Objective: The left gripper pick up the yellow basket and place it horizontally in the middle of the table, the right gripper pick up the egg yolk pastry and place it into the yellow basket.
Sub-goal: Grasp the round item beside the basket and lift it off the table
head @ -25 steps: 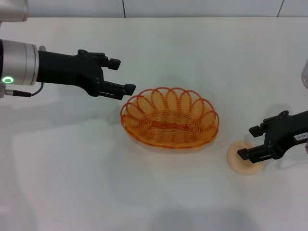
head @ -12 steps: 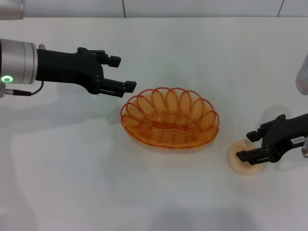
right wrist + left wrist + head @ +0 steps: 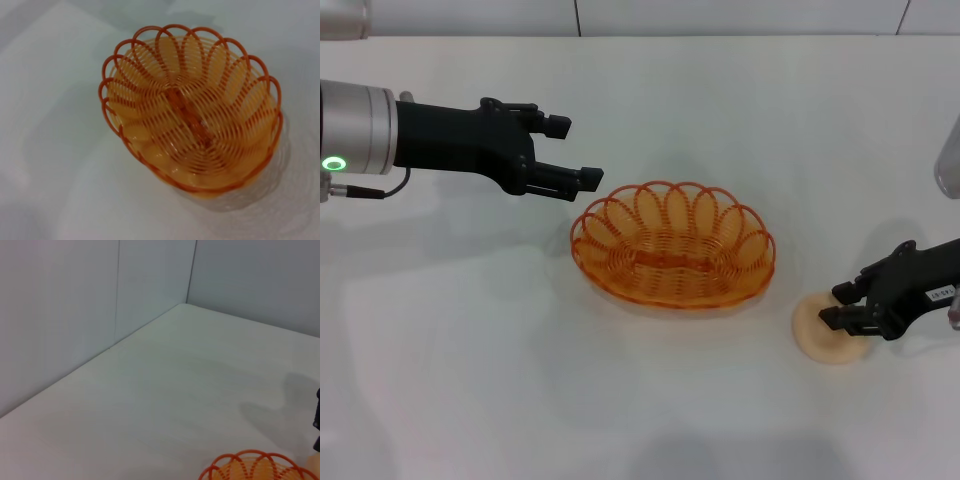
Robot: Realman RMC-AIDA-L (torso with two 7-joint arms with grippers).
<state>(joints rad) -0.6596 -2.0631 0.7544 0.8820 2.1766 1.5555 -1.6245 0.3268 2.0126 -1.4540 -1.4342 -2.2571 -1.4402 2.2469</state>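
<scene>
The yellow basket [image 3: 672,245] lies lengthwise across the middle of the white table [image 3: 470,350]. It is empty. It also shows in the right wrist view [image 3: 192,127], and its rim shows in the left wrist view [image 3: 255,467]. My left gripper [image 3: 576,152] is open and empty, hovering just beyond the basket's left end without touching it. The egg yolk pastry [image 3: 815,335] rests on the table to the right of the basket. My right gripper [image 3: 837,306] is down on the pastry's right part with its fingers closing on it.
The table's back edge meets grey wall panels [image 3: 720,15]. A blurred grey part of my right arm [image 3: 950,160] shows at the right edge. Bare table lies in front of the basket and to its left.
My right gripper has come down onto the pastry and its fingers have narrowed onto it. The left gripper, the basket and the pastry have stayed where they were.
</scene>
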